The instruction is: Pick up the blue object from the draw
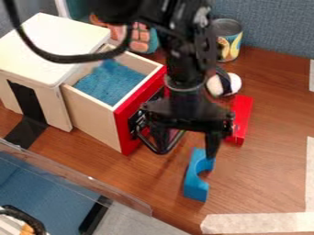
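My black two-finger tool (pixel 187 150) open, fingers wide apart, beside the red-fronted pale wooden drawer (pixel 130 126) | blue arched block (pixel 194 179) outside drawer, on brown wood-grain surface (pixel 264 179), far end by one fingertip; can't tell if touching | drawer pulled out, blue lining (pixel 110 85) inside

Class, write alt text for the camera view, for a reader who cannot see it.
A black robot gripper hangs open by a blue arched block on a wooden table, beside a pulled-out drawer with a red front and blue inside.
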`<state>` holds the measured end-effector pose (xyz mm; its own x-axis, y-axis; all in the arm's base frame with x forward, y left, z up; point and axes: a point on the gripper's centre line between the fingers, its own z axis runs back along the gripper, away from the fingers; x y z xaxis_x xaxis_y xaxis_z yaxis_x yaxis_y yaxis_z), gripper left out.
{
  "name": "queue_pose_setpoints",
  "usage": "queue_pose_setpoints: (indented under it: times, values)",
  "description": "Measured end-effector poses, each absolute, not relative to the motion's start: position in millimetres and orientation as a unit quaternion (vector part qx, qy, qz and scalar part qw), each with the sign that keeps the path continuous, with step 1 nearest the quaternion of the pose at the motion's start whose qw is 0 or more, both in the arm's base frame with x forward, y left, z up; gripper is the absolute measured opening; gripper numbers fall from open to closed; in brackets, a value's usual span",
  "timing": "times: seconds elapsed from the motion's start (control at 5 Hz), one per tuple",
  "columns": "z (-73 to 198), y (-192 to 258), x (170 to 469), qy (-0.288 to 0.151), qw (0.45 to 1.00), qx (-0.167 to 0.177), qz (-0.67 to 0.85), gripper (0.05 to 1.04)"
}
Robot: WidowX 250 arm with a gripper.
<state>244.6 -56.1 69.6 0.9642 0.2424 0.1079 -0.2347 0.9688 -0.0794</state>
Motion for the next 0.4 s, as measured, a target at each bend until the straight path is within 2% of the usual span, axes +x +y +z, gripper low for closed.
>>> queue_pose_setpoints:
  times: [0.2, 0.4]
  values:
    - [92, -43, 247, -0.081, 0.988, -0.024, 0.132, 1.003]
    - [127, -20, 245, -0.105, 0.983, -0.012, 0.152, 1.001]
